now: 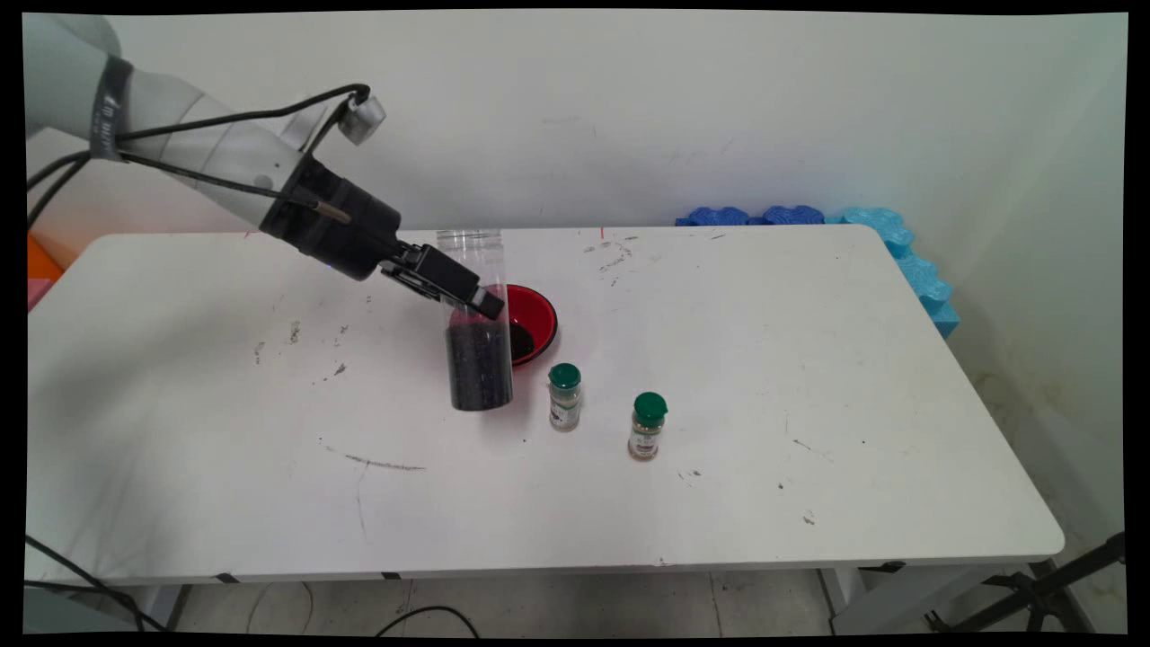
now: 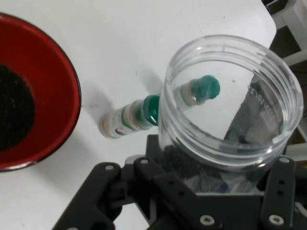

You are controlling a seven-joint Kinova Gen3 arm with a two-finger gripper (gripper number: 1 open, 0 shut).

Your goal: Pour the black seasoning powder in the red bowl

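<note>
My gripper (image 1: 481,301) is shut on a tall clear plastic jar (image 1: 481,359) whose lower part is filled with a dark grainy stuff. The jar is held upright in the air just left of the table's middle, and its open mouth (image 2: 225,43) fills the right of the hand view, between the black linkage of the gripper (image 2: 216,203). Just behind the jar sits a red bowl (image 1: 537,314) with a dark heap in it, also at the left of the hand view (image 2: 53,96). Two small green-capped spice bottles (image 1: 564,397) (image 1: 647,426) stand to the jar's right; one (image 2: 127,120) shows beside the jar.
The white table (image 1: 809,404) carries scuff marks. Blue foam pieces (image 1: 898,243) line its back right corner against the wall. Black cables hang from the arm at the left. A black stand leg (image 1: 1060,584) shows below the table's right front corner.
</note>
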